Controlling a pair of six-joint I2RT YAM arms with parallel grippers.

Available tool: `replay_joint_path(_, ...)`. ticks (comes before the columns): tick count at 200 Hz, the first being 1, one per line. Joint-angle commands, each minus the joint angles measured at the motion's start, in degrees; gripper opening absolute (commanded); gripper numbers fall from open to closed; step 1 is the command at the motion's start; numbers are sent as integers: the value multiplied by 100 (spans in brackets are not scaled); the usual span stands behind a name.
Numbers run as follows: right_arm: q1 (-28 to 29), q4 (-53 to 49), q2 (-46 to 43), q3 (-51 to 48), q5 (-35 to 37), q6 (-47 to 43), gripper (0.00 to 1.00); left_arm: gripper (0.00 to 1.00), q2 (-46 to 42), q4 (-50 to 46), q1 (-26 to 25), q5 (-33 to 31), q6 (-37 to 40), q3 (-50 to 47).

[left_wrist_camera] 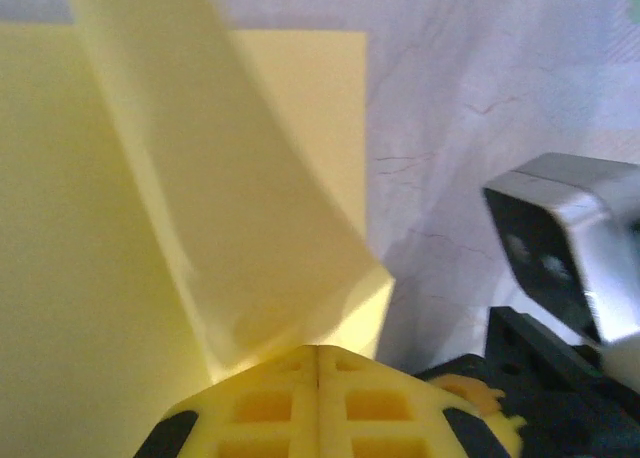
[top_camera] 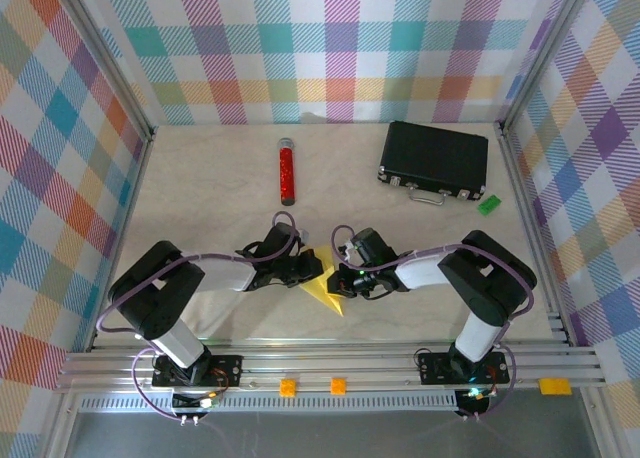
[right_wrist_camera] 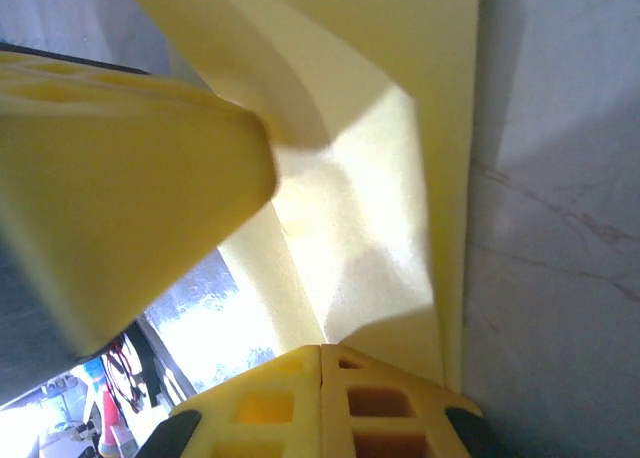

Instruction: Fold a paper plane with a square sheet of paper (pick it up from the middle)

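Two tools, both clenched: my left tool (top_camera: 316, 269) and right tool (top_camera: 336, 277) meet at lower centre of the top view. Only the right one's pinching the creased yellow square sheet of paper (top_camera: 328, 294) low over the surface (top_camera: 215, 193). Farther up there's a red cylinder (top_camera: 287, 173), then a black case (top_camera: 434, 158) upper right with a green block (top_camera: 489, 205) beside it.

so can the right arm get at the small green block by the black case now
Probably not yet: the right claw is shut on the creased yellow paper sheet, also touched by the left claw. The table towards the small green block looks free.
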Motion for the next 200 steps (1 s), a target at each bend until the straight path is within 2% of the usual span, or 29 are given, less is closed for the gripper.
replay_joint_path(1,-13,-934,170,-51,99,-118,0,2,-248,-26,-74,-34,109,60)
replay_joint_path(27,-13,-924,211,-10,155,-77,0,0,-90,79,-167,152,-82,-30)
replay_joint_path(63,-13,-927,229,-30,188,-49,0,0,271,28,-251,35,-251,-81)
replay_joint_path(83,-15,-940,222,-75,174,-72,0,0,339,-591,-210,-488,-227,61)
replay_joint_path(130,-14,-1178,45,-181,268,-239,0,0,654,-703,484,-382,78,396)
replay_joint_path(200,-13,-1186,63,-224,205,-389,0,0,914,-1028,1216,-174,558,914)
